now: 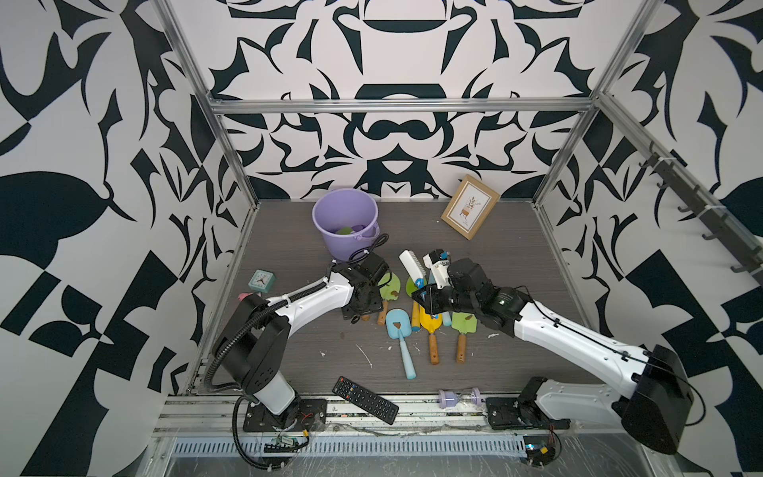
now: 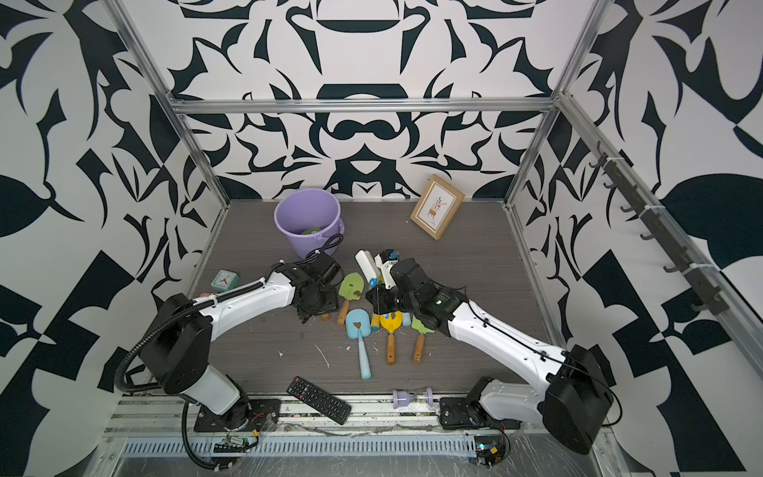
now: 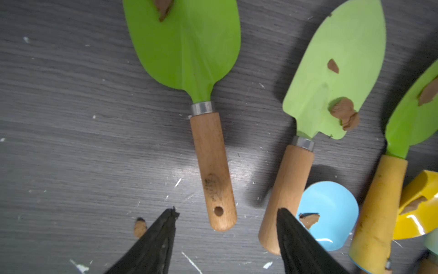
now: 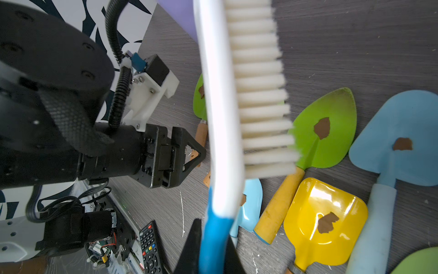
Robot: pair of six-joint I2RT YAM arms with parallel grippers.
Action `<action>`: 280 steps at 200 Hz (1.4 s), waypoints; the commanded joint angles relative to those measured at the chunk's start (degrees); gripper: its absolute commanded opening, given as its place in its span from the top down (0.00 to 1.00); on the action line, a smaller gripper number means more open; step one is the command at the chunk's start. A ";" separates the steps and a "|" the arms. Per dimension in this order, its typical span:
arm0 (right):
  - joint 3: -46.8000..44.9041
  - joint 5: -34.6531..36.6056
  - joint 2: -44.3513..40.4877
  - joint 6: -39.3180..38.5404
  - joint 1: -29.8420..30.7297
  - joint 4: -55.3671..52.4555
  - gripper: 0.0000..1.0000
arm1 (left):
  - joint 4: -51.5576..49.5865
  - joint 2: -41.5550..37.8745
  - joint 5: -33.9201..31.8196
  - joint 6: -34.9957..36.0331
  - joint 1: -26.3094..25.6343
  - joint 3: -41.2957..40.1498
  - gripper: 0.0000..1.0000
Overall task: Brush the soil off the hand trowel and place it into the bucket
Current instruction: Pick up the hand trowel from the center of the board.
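The green trowel [image 3: 184, 47] lay flat on the table [image 3: 71, 118], leftmost of the trowel bunch, with a soil [image 3: 164, 8] clump on its blade, outside the lilac bucket [image 1: 342, 247]. The left gripper [image 3: 227, 210] was open, jaws either side of the wooden handle end, not pinching it. The right gripper [image 4: 213, 230] was clamped on the brush [image 4: 222, 118] by its blue handle.

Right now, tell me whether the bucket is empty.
Not empty: a green piece lies at the bottom of the upright bucket, seen in both top views.
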 commanded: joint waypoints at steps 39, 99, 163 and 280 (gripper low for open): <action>1.09 -0.17 -0.70 0.86 -0.24 2.23 1.00 | 3.11 5.87 1.20 1.53 0.61 -1.16 0.38; 1.21 -0.51 -0.09 1.06 -0.24 2.89 1.00 | 2.48 7.67 0.37 2.31 3.28 -2.62 0.47; 1.21 -0.39 -0.19 1.09 -0.24 2.76 1.00 | 2.17 5.41 -1.02 2.78 4.64 -5.30 0.54; 0.05 -1.31 1.14 2.45 -0.25 4.61 1.00 | 4.14 -0.55 -0.46 5.96 7.74 -10.62 0.57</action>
